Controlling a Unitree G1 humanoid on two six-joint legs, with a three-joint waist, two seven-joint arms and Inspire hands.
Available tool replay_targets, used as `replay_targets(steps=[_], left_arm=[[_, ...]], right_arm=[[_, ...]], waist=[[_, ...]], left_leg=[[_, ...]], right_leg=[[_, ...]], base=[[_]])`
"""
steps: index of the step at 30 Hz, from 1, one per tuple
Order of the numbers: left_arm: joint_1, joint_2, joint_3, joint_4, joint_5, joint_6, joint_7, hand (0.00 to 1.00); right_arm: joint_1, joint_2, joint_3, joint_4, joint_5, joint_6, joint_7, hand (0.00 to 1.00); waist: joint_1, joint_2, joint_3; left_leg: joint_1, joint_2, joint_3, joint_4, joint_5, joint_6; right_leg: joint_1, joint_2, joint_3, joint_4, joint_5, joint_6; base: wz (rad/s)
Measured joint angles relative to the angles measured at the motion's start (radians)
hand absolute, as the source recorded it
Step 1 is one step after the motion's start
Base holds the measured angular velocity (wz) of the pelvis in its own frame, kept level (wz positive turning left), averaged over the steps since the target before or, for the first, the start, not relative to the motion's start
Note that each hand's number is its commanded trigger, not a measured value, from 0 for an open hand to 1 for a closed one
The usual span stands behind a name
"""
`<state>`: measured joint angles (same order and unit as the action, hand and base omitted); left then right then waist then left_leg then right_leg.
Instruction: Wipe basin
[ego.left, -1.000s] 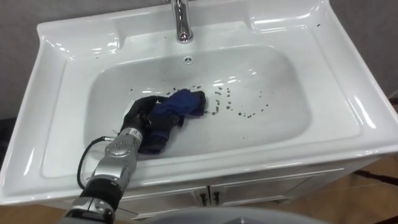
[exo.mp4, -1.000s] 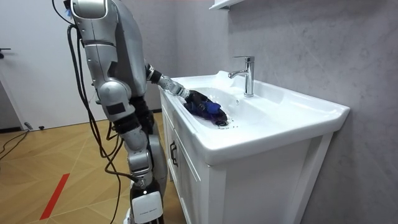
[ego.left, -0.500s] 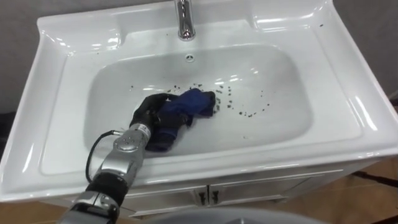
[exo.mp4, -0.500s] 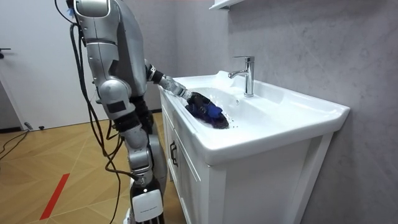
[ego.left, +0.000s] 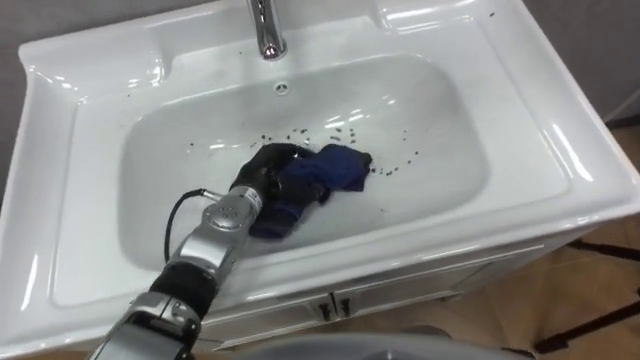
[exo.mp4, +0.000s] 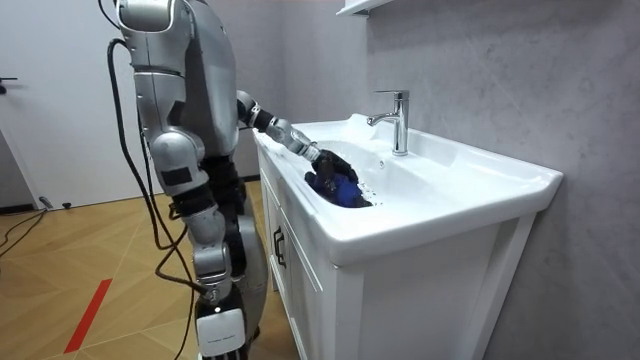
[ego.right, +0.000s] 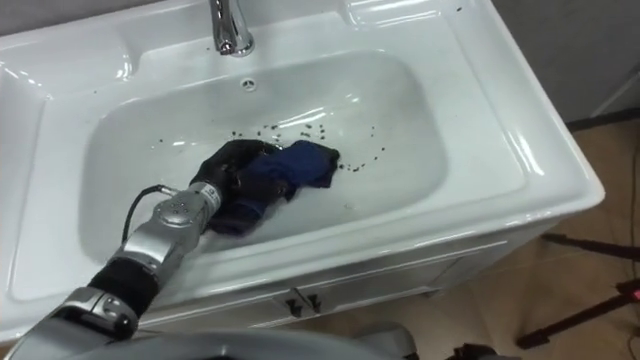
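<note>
Since a second ago we have slid the left hand (ego.left: 262, 172) and the blue cloth (ego.left: 335, 168) along the bottom of the basin (ego.left: 560, 150) toward its right side. The cloth's far end now lies to the right of the tap (ego.left: 265, 30), where before it sat almost straight in front of it. Our head camera has shifted as well, so the whole basin sits differently in the eye views.

Our left arm comes in over the basin's front edge near its left corner and reaches down into the bowl. The dark fingers are curled round the near part of the cloth and bunch it against the bottom. The cloth is crumpled, darker under the hand and brighter blue where it sticks out to the right of the fingers. It lies about midway between the basin's left and right sides, a little nearer the front edge than the back.

Small dark specks (ego.left: 340, 128) are scattered on the white bowl in a loose band behind the cloth, between it and the overflow hole (ego.left: 281, 89). A few more lie just beside the cloth's right end.

From the room view we stand close against the front of the white cabinet (exo.mp4: 400, 300) under the basin, with the left arm stretched out to the hand (exo.mp4: 330, 165) on the cloth (exo.mp4: 343, 188), which lie in the bowl in front of the tap (exo.mp4: 398, 120).
</note>
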<state>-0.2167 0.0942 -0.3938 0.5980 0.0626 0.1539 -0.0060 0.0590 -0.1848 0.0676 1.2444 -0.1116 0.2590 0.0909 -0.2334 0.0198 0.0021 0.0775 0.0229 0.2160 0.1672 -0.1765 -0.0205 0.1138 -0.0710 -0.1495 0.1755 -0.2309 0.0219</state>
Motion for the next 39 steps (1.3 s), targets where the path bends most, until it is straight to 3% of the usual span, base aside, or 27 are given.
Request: replay_targets(steps=[4,6,7,9,10,12,20,26,39], left_arm=[[-0.062,-0.010,-0.081,-0.010,0.099,0.010,0.000,1.00],[-0.103,-0.017,-0.117,-0.009,0.139,0.011,0.004,1.00],[-0.111,-0.017,-0.126,-0.009,0.150,0.011,0.005,1.00],[-0.142,-0.011,-0.149,-0.009,0.173,0.011,0.007,1.00],[-0.149,-0.009,-0.150,-0.008,0.172,0.011,0.007,1.00],[-0.189,-0.004,-0.160,0.019,0.168,0.011,0.007,1.00],[-0.251,0.013,-0.161,0.064,0.165,0.009,0.008,1.00],[-0.308,0.010,-0.168,0.063,0.169,0.009,0.008,1.00],[-0.340,0.002,-0.165,0.064,0.215,-0.007,0.009,1.00]], right_arm=[[-0.009,-0.004,-0.001,0.008,0.015,-0.008,-0.014,0.00],[-0.011,-0.017,-0.001,0.008,0.017,-0.019,-0.024,0.00],[-0.010,-0.024,-0.001,0.007,0.016,-0.020,-0.024,0.00],[0.001,-0.047,-0.002,0.012,0.015,-0.020,-0.022,0.00],[0.001,-0.053,-0.002,0.022,0.015,-0.022,-0.022,0.00],[0.001,-0.073,-0.004,0.037,0.023,-0.022,-0.022,0.00],[0.016,-0.096,-0.004,0.033,0.064,-0.046,-0.032,0.00],[-0.003,-0.096,-0.001,0.030,0.067,-0.065,-0.037,0.00],[-0.016,-0.095,0.021,0.039,0.076,-0.092,-0.071,0.00]], waist=[[-0.042,0.031,0.0033],[-0.077,0.071,0.0144],[-0.087,0.084,0.0145],[-0.109,0.129,0.0125],[-0.117,0.140,0.0129],[-0.130,0.165,0.0192],[-0.173,0.173,0.0209],[-0.177,0.178,0.0221],[-0.172,0.152,0.0409]], left_leg=[[-0.013,-0.001,0.001,0.001,0.000,0.000],[-0.018,-0.002,0.004,0.000,-0.001,0.001],[-0.020,-0.003,0.004,0.000,-0.001,0.002],[-0.025,-0.004,0.005,0.000,-0.001,0.002],[-0.029,-0.004,0.006,0.000,-0.001,0.002],[-0.033,-0.003,0.021,-0.001,0.001,0.004],[-0.052,-0.005,0.027,0.001,0.004,0.008],[-0.085,-0.005,0.028,0.014,0.005,0.011],[-0.102,-0.006,0.036,0.024,0.006,0.013]], right_leg=[[-0.020,-0.002,0.006,0.014,0.005,0.002],[-0.028,-0.003,0.008,0.013,0.009,0.004],[-0.030,-0.003,0.007,0.012,0.010,0.005],[-0.039,-0.005,0.012,0.013,0.010,0.005],[-0.044,-0.005,0.012,0.014,0.010,0.005],[-0.060,-0.005,0.024,0.025,0.009,0.004],[-0.096,-0.008,0.042,0.045,0.004,0.008],[-0.131,-0.012,0.042,0.069,0.004,0.008],[-0.158,-0.016,0.046,0.090,-0.003,0.009]], base=[[-0.02],[-0.07],[-0.05],[-0.07],[-0.09],[-0.15],[-0.05],[0.00],[0.00]])
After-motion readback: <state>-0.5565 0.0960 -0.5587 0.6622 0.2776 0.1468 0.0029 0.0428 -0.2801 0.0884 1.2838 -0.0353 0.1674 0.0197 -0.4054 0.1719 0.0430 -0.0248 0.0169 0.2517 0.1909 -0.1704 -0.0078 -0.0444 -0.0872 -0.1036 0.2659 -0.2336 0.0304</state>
